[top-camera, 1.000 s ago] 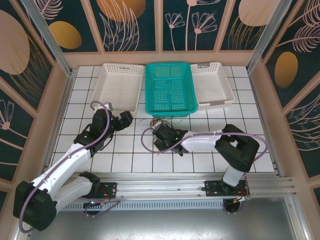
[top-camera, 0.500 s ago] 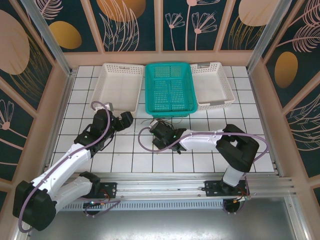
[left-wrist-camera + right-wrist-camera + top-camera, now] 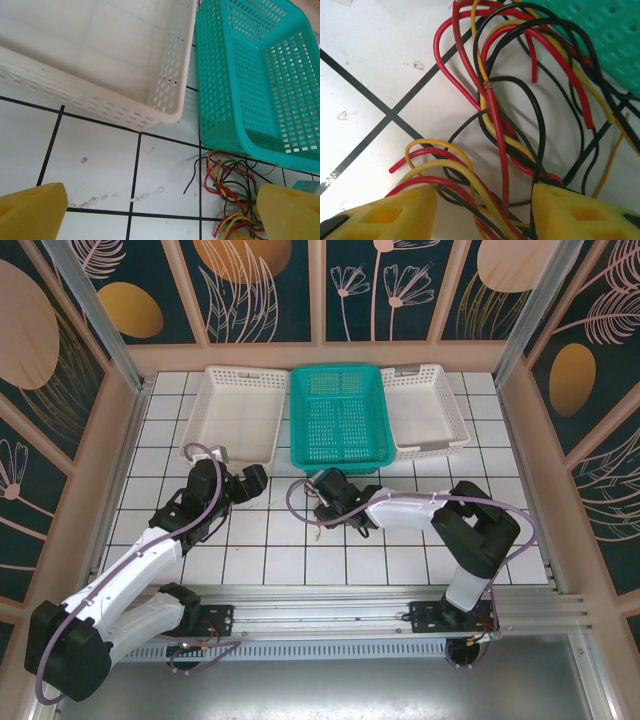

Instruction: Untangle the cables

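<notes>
The cables (image 3: 520, 100) are a tangle of thin red, yellow and black wires on the white tiles, just in front of the teal basket (image 3: 600, 30). My right gripper (image 3: 482, 200) is down over the tangle. Its yellow fingers (image 3: 395, 215) stand apart with several strands running between them, not pinched. In the top view the right gripper (image 3: 325, 505) sits near the teal basket's front edge. My left gripper (image 3: 161, 200) is wide open above bare tile, and the cables (image 3: 227, 185) lie to the right of its gap, by the right fingertip. The left gripper (image 3: 256, 478) hovers left of the tangle.
Three baskets line the back of the table: a white basket (image 3: 240, 415), the teal basket (image 3: 340, 420) and another white basket (image 3: 425, 410). The left wrist view has the white basket's corner (image 3: 165, 112) and the teal basket (image 3: 225, 100) close ahead. Lilac arm cable (image 3: 295, 502) loops beside the right wrist.
The right gripper has moved slightly toward the teal basket, with its fingers narrowing. The left arm has stayed put.
</notes>
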Motion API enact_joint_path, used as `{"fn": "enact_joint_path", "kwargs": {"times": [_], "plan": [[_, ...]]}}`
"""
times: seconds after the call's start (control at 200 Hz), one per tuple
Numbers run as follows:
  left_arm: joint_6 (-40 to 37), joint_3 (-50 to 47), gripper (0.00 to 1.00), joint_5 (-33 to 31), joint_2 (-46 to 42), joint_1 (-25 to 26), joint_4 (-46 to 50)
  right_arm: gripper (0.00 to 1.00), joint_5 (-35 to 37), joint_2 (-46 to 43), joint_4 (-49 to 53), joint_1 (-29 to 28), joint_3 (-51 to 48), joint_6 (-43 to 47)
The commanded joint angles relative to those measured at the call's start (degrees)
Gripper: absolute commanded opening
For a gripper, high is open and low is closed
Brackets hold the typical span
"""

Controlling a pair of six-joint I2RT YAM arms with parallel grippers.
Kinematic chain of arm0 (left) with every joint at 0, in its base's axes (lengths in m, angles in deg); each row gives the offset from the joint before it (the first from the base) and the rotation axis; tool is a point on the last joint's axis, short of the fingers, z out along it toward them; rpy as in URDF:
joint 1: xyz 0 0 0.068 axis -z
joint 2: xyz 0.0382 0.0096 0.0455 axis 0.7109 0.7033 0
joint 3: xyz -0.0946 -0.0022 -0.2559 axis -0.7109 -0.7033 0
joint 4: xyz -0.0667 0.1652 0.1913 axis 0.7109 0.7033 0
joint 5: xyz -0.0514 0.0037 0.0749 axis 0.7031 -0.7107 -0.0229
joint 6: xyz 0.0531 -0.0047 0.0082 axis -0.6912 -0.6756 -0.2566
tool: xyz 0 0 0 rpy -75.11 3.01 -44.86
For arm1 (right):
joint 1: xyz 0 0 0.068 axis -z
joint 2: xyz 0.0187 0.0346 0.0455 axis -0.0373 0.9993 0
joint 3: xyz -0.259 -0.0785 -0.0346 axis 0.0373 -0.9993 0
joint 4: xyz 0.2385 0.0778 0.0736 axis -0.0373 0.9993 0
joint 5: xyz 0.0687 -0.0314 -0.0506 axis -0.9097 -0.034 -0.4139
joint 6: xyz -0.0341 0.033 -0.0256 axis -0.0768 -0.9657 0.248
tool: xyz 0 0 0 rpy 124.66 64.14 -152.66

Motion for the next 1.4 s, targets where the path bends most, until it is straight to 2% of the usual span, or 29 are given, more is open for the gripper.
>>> {"fn": "enact_joint_path", "kwargs": {"times": [0.0,0.2,0.37,0.631,0.871,1.096,1.396], "plan": [[-1.37,0.54,0.97,-1.51,-0.46,0.31,1.34,0.52,-2.68,1.55,-0.45,0.00,1.29,0.70],[-1.59,0.50,0.97,-1.57,-0.46,0.44,1.51,0.35,-7.11,2.96,0.91,-0.09,1.88,-0.43],[-1.61,0.54,0.97,-1.26,-0.46,0.39,1.36,0.29,-9.78,0.05,1.99,-0.70,2.50,-1.08],[0.94,0.25,0.97,3.74,-1.30,0.48,-0.36,0.13,-22.93,-8.60,0.58,-0.12,2.46,-0.73],[4.25,-0.35,0.97,9.82,-3.25,0.48,-3.27,0.00,-33.97,-13.71,-1.76,3.31,1.17,-0.92],[8.31,-3.11,0.98,16.40,-5.27,0.46,-8.97,0.00,-43.92,-18.39,-7.00,8.54,-1.52,-3.68],[9.85,-7.93,0.99,23.11,-8.86,0.48,-17.31,0.00,-56.82,-24.53,-15.00,14.05,-3.89,-10.03]]}}
